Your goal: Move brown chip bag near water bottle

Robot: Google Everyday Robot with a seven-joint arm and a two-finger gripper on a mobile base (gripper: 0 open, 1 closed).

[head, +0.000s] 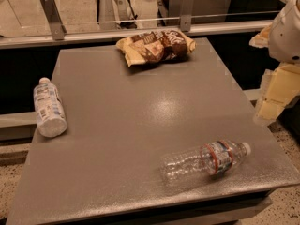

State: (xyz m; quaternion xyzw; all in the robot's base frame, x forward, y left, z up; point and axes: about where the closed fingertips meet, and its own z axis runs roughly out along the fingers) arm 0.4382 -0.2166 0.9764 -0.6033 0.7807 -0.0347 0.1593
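Inspection of the grey surface finds 3 items resting on it. The brown chip bag lies flat and wrinkled at the far edge, about midway along it, just in front of a metal rail carried by 2 upright brackets. The water bottle, clear with a red-banded label, lies on its side near the front right corner, white cap pointing right and base pointing left, at a slight angle to the front edge. Bag and water bottle are well apart, and the stretch between them is plain grey surface with a patch of glare. A second bottle, with a white-and-blue label, lies on its side at the left edge, cap toward the far side, well apart from both other items and off the line between them. The tool sits at the right border of the view, beyond the right edge of the surface and raised above it, under the white arm housing. It touches nothing, and it is open. Speckled floor shows below the front right corner.
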